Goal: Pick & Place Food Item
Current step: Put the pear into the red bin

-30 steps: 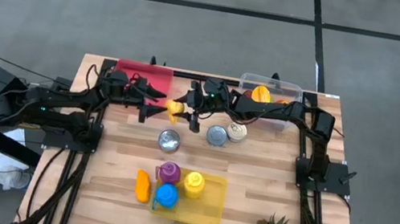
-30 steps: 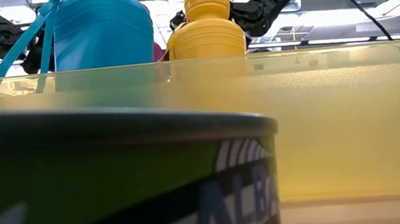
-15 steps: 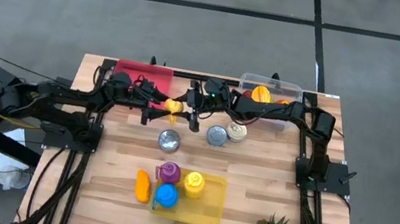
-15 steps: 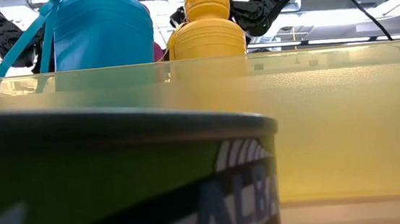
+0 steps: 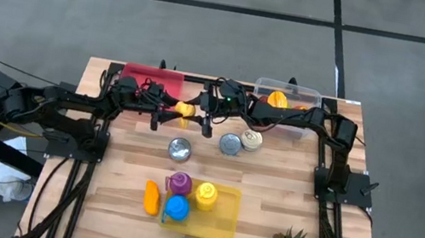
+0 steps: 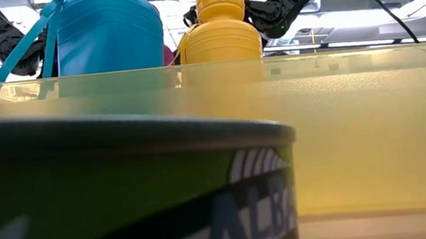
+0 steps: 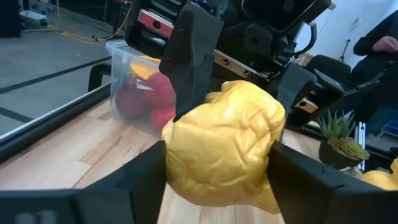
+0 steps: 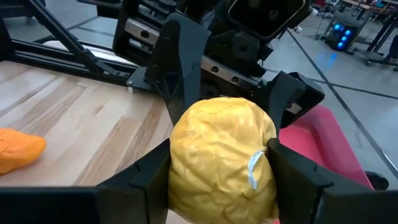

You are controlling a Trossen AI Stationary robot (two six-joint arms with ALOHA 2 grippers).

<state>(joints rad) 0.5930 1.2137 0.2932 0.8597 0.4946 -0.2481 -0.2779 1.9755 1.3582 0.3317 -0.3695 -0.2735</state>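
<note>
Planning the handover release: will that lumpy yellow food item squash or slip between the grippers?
The yellow food item looks wrinkled and rounded, so probably soft and apt to roll. Both the left gripper and right gripper flank it, so slipping seems unlikely.

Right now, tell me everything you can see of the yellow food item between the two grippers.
The yellow food item is a lumpy, rounded piece with a wrinkled, glossy skin that looks like plastic, with a small pale tag or scuff on one side. It hangs above the table's far edge, between the red tray and the clear bin. The left gripper and the right gripper meet on it, each with dark fingers against opposite sides. Nothing else touches it.
</note>
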